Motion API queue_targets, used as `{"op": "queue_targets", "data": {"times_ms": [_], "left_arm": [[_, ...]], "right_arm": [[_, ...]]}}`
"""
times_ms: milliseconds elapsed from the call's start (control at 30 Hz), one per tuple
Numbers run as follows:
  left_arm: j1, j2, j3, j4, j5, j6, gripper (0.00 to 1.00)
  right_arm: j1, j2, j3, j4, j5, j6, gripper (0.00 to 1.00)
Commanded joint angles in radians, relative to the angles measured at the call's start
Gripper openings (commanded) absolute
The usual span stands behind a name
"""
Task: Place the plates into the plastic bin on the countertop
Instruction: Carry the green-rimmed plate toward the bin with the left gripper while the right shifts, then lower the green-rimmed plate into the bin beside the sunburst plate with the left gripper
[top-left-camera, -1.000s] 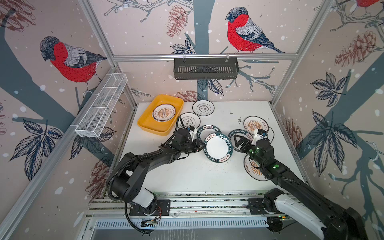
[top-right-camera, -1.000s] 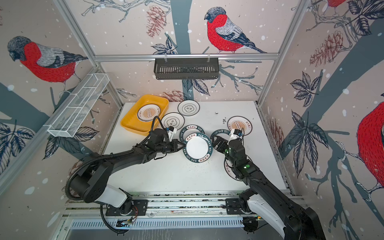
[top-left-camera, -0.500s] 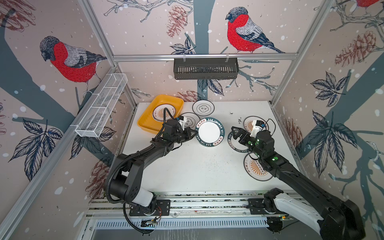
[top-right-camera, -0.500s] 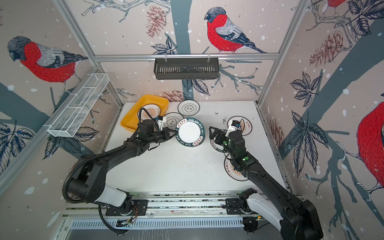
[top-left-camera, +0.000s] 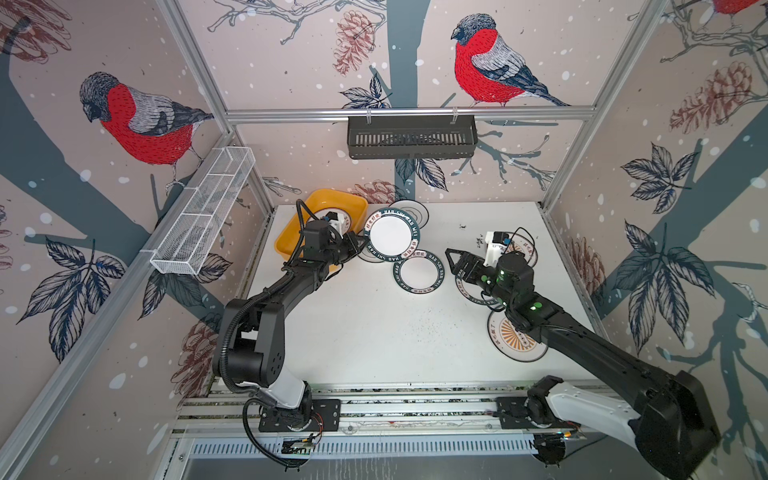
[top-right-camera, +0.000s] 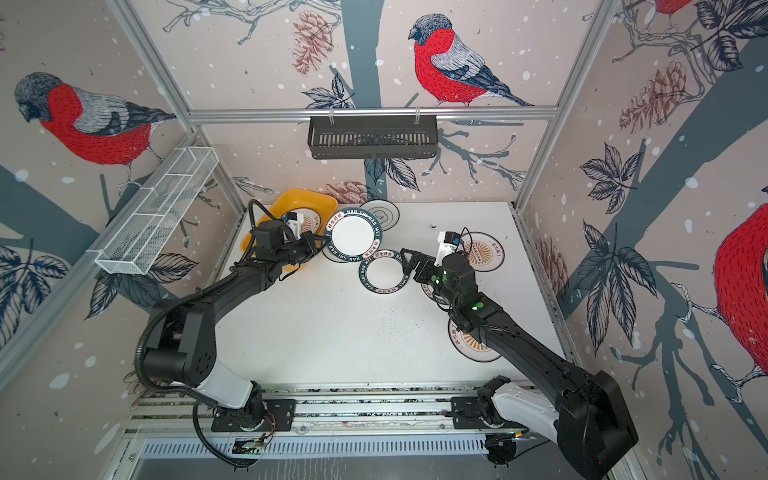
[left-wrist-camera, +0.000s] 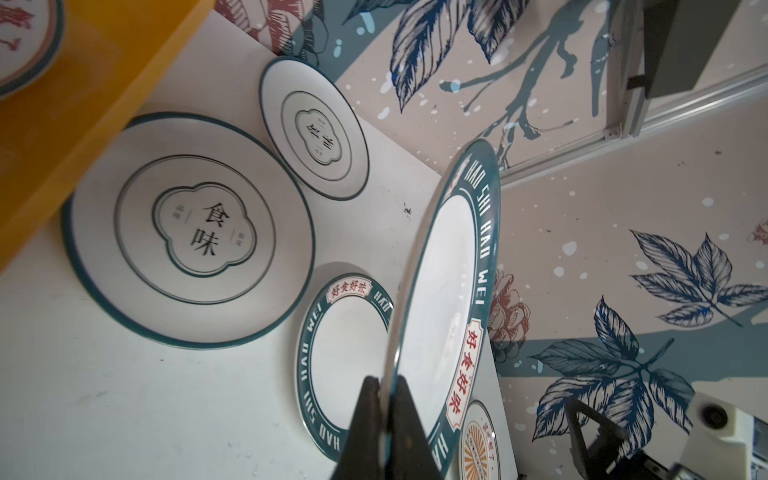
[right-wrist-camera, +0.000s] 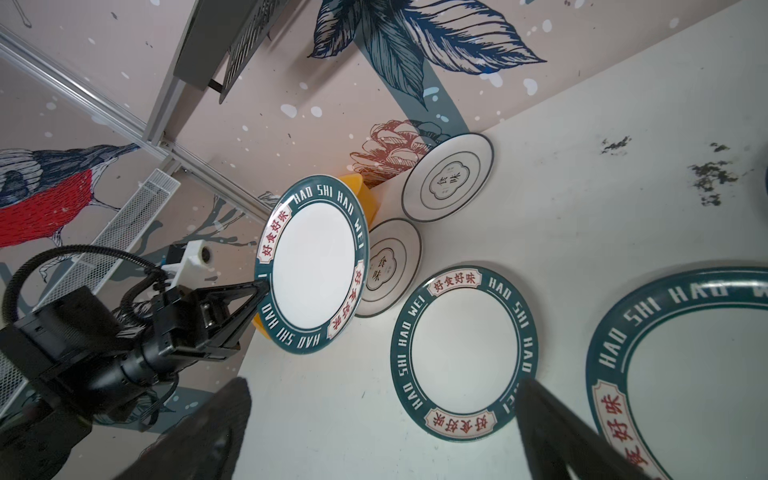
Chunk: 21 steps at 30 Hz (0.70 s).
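Left gripper (left-wrist-camera: 384, 382): jaws clamped on the rim of the held plate (left-wrist-camera: 444, 299), a green-rimmed one pinched edge-on. It is clear of the countertop (top-left-camera: 374, 332), tilted, with its face towards my right arm.
Below and beside my left tips: near flower plate (left-wrist-camera: 187, 232), flat, just beside the wall of the yellow bin (left-wrist-camera: 83, 83).
The bin sits next to my left jaws, on the side away from the right arm. The binned sunburst plate (top-right-camera: 313, 222) lies inside it.
Farther past the tips: far flower plate (left-wrist-camera: 316, 129), flat, near the back wall.

Right gripper (right-wrist-camera: 382, 382): jaws wide apart with nothing between them, above the countertop.
Just ahead of the tips: flat green-rimmed plate (right-wrist-camera: 463, 353).
Off to one finger's side: third green-rimmed plate (right-wrist-camera: 685, 374), partly out of frame.
Behind these jaws: wrist-side sunburst plate (top-right-camera: 486, 253) and forearm-side sunburst plate (top-left-camera: 513, 340), both flat and well apart from the bin.
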Motion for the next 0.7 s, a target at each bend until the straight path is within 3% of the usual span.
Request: {"op": "queue_targets", "data": {"times_ms": [0,433,667], "left_arm": [[0.041,0.023,0.009,0.106,0.059,-0.076,0.0],[0.168,0.039,0.117,0.043,-0.042,-0.054,0.0],[0.25,0.094,0.191,-0.064,-0.055,0.035,0.0]], "right_arm": [[0.016,0.0,0.005,0.032,0.036,-0.018,1.0],[0.03,0.051,0.065,0.087,-0.035,-0.039,1.0],[0.073,0.117,0.116,0.106,-0.084,-0.07,1.0]]}}
